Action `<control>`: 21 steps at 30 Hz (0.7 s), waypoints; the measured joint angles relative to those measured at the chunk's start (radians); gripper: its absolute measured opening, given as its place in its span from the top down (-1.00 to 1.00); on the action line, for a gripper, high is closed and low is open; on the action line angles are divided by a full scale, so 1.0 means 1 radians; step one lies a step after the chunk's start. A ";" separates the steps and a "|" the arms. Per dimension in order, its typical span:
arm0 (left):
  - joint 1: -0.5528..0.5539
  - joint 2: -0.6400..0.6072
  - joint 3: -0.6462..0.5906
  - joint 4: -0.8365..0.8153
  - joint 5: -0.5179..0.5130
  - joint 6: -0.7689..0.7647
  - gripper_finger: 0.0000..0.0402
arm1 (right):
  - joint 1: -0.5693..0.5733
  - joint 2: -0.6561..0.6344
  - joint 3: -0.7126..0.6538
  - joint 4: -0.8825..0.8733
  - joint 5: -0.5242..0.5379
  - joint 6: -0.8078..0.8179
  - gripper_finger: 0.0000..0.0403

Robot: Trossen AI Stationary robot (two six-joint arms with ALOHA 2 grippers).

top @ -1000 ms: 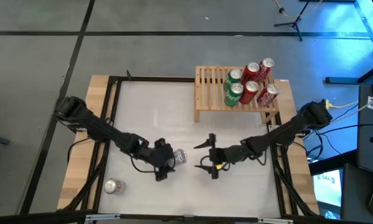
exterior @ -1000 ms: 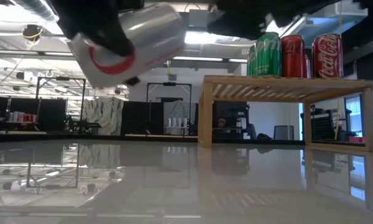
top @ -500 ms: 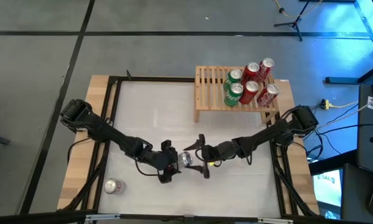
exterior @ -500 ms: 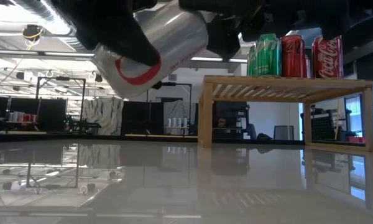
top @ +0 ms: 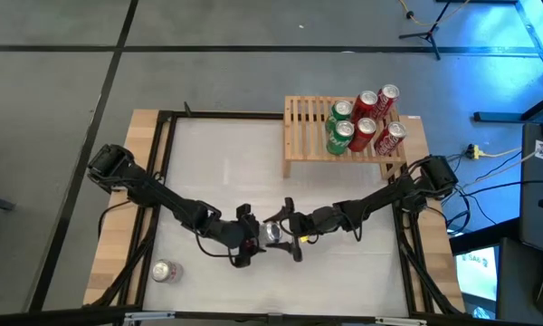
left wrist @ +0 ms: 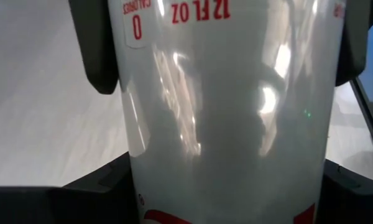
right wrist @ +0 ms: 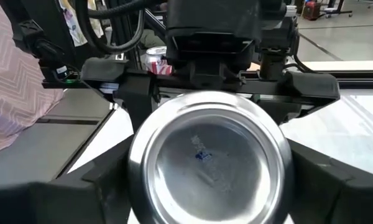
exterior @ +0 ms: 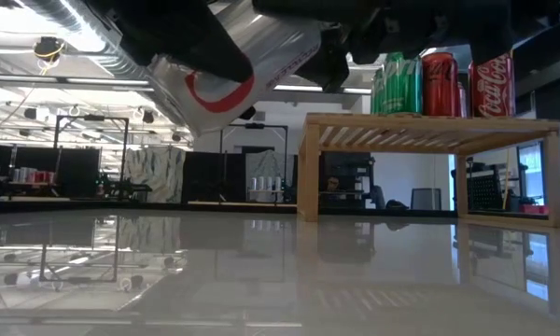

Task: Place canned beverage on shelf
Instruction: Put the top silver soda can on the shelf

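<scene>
Left fingers (top: 251, 237) pinch the can (top: 271, 232) mid-air; right fingers (top: 288, 230) spread around its end, probably not gripping. Release early and you drop it on the bench (top: 217, 172).

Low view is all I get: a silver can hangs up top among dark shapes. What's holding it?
Observer: The left gripper is clamped on the silver can, above the front middle of the table.
Operator: And the other dark shape next to it?
Observer: That's the right gripper, facing the can's base, its open fingers either side of it.
Operator: Are there cans I can't see from here?
Observer: Yes, a second silver can stands upright near the table's front left corner.
</scene>
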 joint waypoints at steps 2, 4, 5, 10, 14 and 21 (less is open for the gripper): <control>0.000 0.000 0.000 0.001 0.001 0.001 -0.40 | 0.000 0.000 0.000 0.001 -0.006 0.001 -0.44; 0.000 0.000 0.000 0.000 0.002 0.012 -0.42 | 0.000 0.000 0.000 -0.004 -0.005 -0.002 -0.44; 0.000 0.000 0.000 0.000 0.003 0.018 -0.44 | 0.000 0.000 0.000 -0.005 -0.004 -0.005 -0.44; -0.005 -0.007 0.002 0.001 0.002 0.033 -0.60 | 0.001 -0.042 0.000 -0.072 -0.009 -0.040 -0.44; -0.006 -0.044 0.002 -0.042 0.000 0.014 -0.66 | 0.022 -0.140 -0.002 -0.256 0.008 -0.052 -0.44; -0.048 -0.109 0.002 -0.108 -0.078 0.014 -0.65 | 0.139 -0.305 -0.002 -0.582 0.256 -0.056 -0.44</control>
